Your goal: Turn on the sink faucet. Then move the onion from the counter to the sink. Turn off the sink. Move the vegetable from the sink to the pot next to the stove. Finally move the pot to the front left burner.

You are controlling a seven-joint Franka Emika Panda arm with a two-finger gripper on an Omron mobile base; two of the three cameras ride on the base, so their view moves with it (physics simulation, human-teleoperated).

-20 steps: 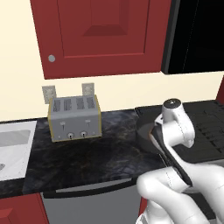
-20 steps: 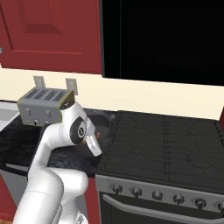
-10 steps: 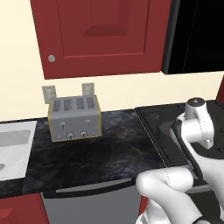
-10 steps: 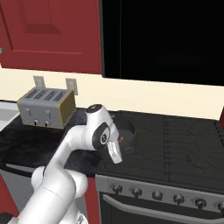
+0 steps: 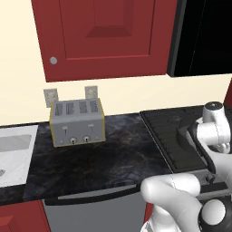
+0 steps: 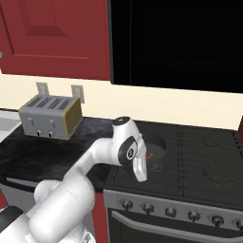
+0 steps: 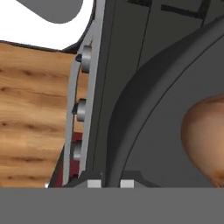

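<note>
Fingers (image 7: 107,183) pinch the pot (image 6: 153,148) rim at 6 o'clock. Within a second the arm has swung it from the surface (image 5: 95,158) onto the stove (image 6: 199,161), onion (image 7: 205,140) inside; nearly placed.

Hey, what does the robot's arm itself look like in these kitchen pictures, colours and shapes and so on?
The arm is glossy white, built of rounded, bulging tube segments with dark grey round caps at the joints. Its flat white hand tapers downward. No cables show.
</note>
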